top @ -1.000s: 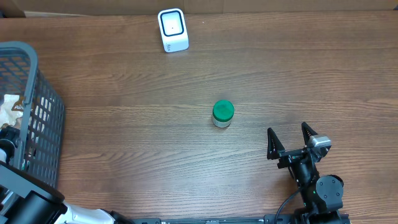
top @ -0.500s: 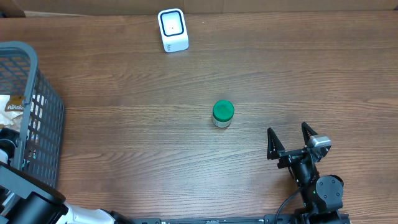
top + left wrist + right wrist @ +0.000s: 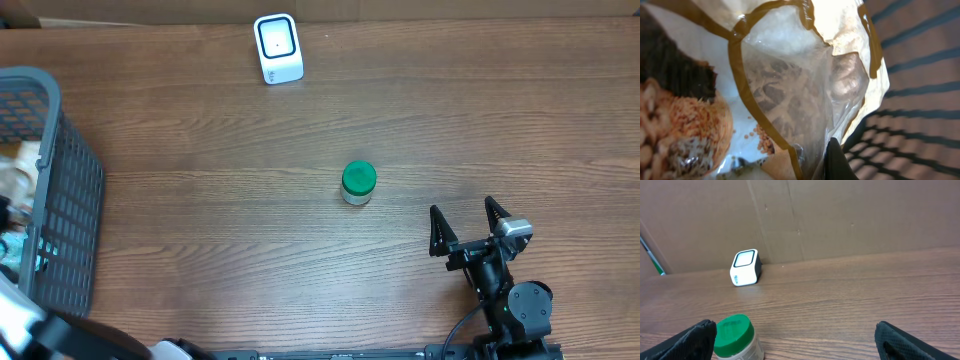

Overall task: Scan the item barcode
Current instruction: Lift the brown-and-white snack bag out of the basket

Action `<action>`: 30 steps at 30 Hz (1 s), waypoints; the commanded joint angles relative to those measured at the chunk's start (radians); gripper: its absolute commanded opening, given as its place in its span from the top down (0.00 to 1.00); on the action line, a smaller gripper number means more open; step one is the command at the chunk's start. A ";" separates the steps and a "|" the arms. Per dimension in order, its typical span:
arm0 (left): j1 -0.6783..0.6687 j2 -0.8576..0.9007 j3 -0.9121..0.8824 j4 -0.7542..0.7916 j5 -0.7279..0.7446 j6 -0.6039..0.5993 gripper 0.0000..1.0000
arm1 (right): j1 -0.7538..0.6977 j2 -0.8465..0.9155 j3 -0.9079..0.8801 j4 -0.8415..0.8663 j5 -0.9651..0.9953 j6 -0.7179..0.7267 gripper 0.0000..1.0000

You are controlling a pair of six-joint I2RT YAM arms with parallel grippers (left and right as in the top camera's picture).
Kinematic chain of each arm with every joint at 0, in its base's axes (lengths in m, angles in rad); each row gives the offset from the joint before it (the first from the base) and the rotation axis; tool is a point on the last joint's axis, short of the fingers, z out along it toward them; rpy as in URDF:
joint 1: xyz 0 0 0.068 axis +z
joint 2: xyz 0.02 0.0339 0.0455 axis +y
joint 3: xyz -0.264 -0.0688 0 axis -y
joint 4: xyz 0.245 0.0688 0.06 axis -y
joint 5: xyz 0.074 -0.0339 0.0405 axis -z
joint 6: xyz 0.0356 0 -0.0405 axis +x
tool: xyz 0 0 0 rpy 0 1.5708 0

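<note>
At the far left of the worktop [image 3: 480,110] stands a grey mesh basket [image 3: 70,200], partly cut off by the edge of the overhead view. The snack packet [image 3: 790,90] is inside it, seen from above as a pale shape against the basket's right wall. The left wrist camera is pressed close to this packet. It shows a clear window edged in brown, with dark pieces behind the film and a printed food picture to the left. The left gripper [image 3: 837,161] has its jaws closed on the packet. Only 1 black fingertip [image 3: 836,155] shows, at the bottom of that view, with the crumpled film gathered against it. The basket's mesh runs behind the packet on the right.

The white scanner [image 3: 278,47] sits upright at the far edge of the worktop, left of centre, well apart from the basket. A jar [image 3: 358,184] with a green lid stands upright near the middle of the worktop, alone.

The right gripper [image 3: 468,222] rests at the near right, its jaws spread wide and holding nothing, pointing toward the far side. In its wrist view the jar is at lower left, just beside the left jaw, and the scanner stands farther back against a brown cardboard wall [image 3: 840,215].
</note>
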 commanded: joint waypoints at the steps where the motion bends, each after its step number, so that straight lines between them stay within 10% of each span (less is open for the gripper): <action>1: -0.003 -0.129 0.028 -0.003 0.011 -0.079 0.96 | -0.001 -0.011 -0.010 0.006 0.005 0.000 0.00; 15: -0.140 -0.435 0.034 0.040 0.185 -0.136 0.96 | -0.001 -0.011 -0.010 0.006 0.005 0.000 0.00; 30: -0.791 -0.423 -0.080 -0.221 0.168 -0.172 0.96 | -0.001 -0.011 -0.010 0.006 0.005 0.000 0.00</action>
